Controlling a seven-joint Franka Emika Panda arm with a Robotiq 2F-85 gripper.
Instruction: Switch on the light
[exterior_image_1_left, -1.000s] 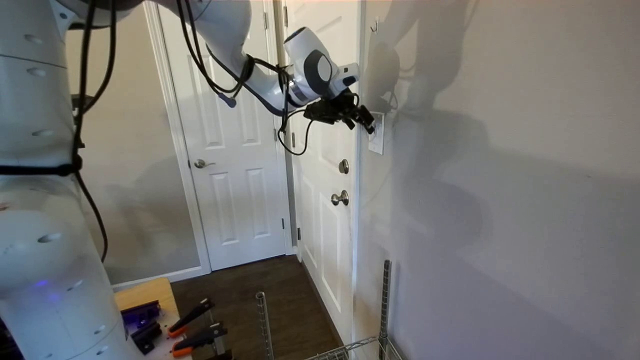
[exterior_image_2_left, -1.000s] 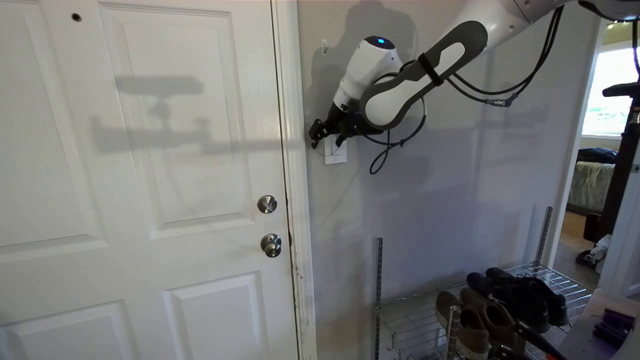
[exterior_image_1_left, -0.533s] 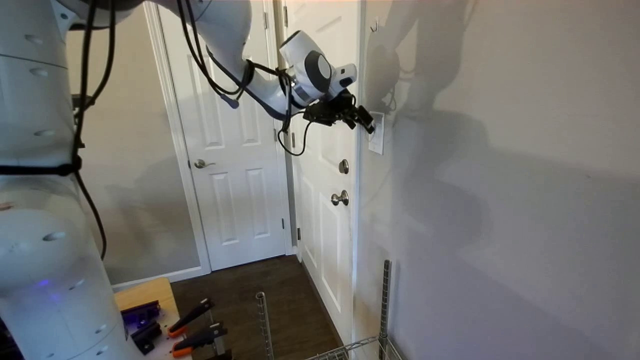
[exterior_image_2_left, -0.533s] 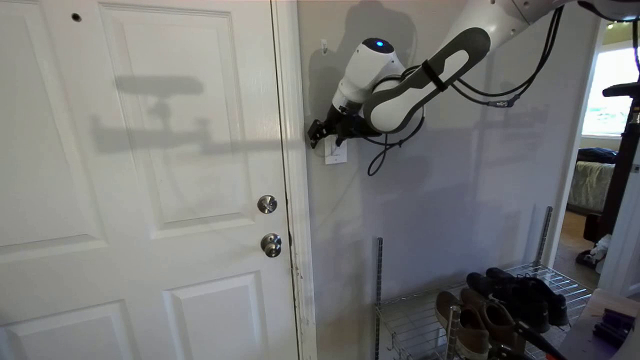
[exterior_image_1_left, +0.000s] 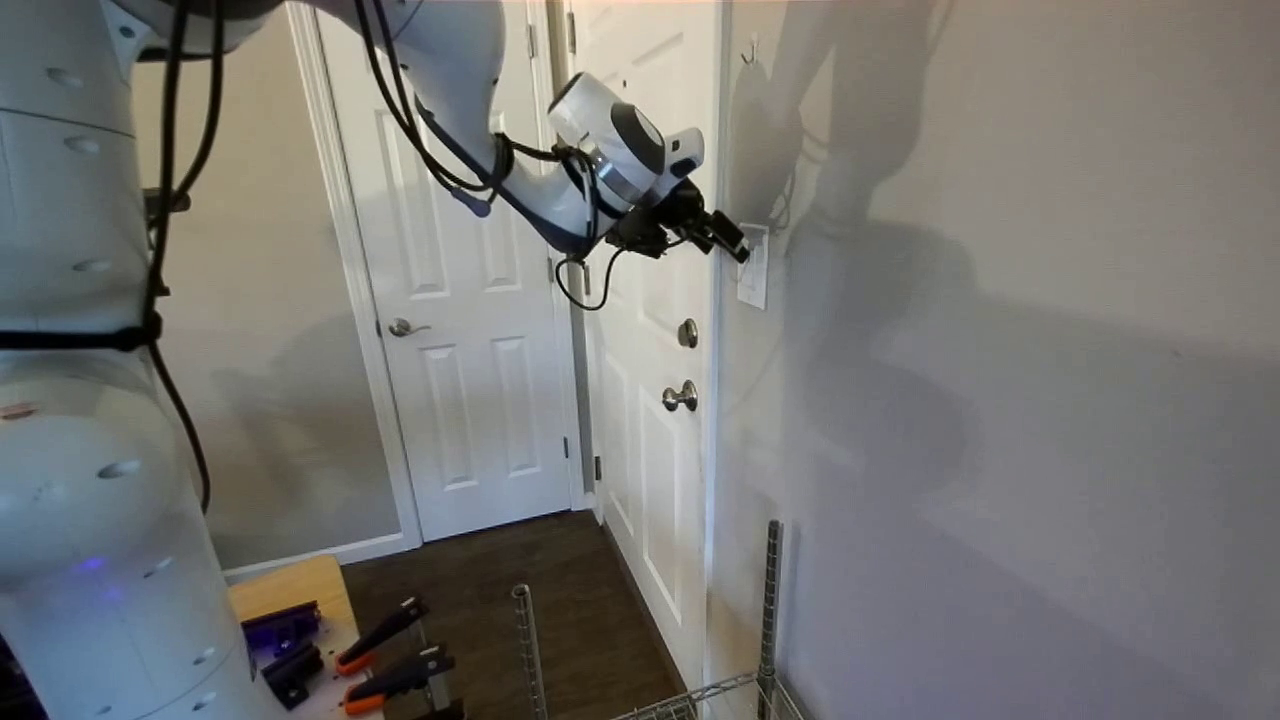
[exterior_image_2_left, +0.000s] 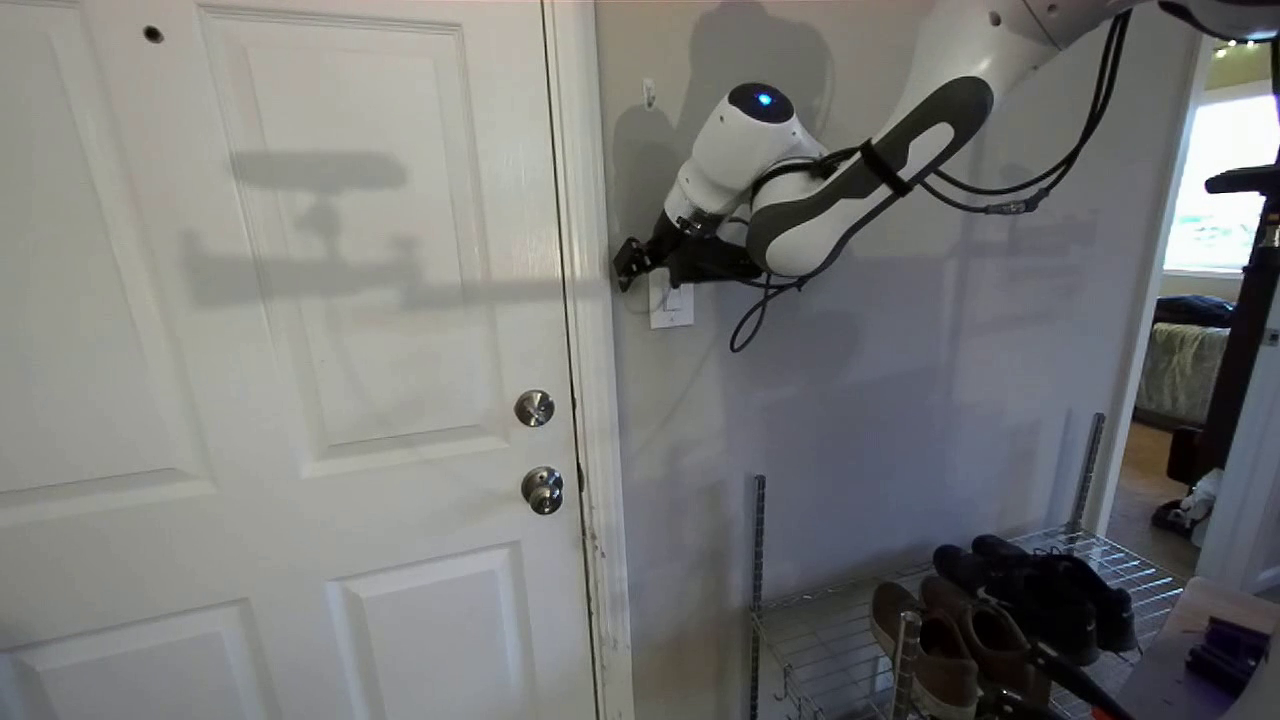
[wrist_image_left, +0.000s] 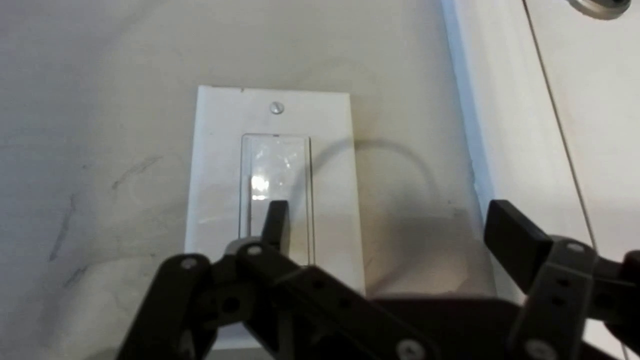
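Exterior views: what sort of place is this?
Probably a home, likely just inside an entrance: a white door with a peephole and deadbolt, shoes on a wire rack, and what looks like a bed in the background.

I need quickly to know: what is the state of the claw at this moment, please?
Claw: open, holding nothing; whether it touches the light switch cannot be told.

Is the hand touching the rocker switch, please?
Cannot tell: in the wrist view, one finger of the hand overlaps the rocker switch, but neither contact nor gap shows.
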